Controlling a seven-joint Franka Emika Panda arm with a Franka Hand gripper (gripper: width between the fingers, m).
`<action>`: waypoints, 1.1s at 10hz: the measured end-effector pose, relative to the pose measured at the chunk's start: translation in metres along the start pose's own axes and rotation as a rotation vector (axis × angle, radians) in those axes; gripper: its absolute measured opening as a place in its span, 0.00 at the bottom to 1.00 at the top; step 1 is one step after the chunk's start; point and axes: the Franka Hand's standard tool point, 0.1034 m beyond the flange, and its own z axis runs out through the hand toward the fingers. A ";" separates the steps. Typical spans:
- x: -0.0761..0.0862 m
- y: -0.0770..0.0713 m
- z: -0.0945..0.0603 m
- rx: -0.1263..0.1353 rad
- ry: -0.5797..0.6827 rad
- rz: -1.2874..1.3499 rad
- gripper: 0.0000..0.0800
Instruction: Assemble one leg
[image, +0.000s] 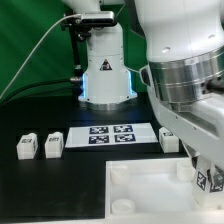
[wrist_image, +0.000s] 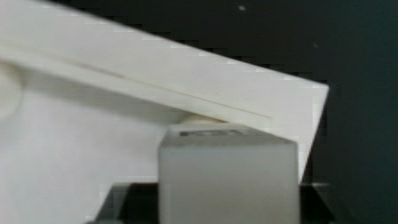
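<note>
With my gripper (image: 203, 174) clamped on the leg (image: 207, 182) at four o'clock, I'd hold it upright, centre it over the white panel's (image: 140, 196) corner, then press and twist gently.

White arm (image: 185, 40), grey ribbed ring (image: 188, 88), prob. warning sticker (image: 103, 68).

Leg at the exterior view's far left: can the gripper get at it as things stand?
Probably yes: the leg stands on open table, nothing over it; the gripper is across by the panel.
</note>
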 end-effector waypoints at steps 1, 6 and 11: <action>0.001 0.000 0.000 0.006 -0.009 0.061 0.37; 0.000 0.000 0.001 0.005 0.001 -0.133 0.65; -0.003 -0.002 -0.001 -0.008 0.031 -0.767 0.81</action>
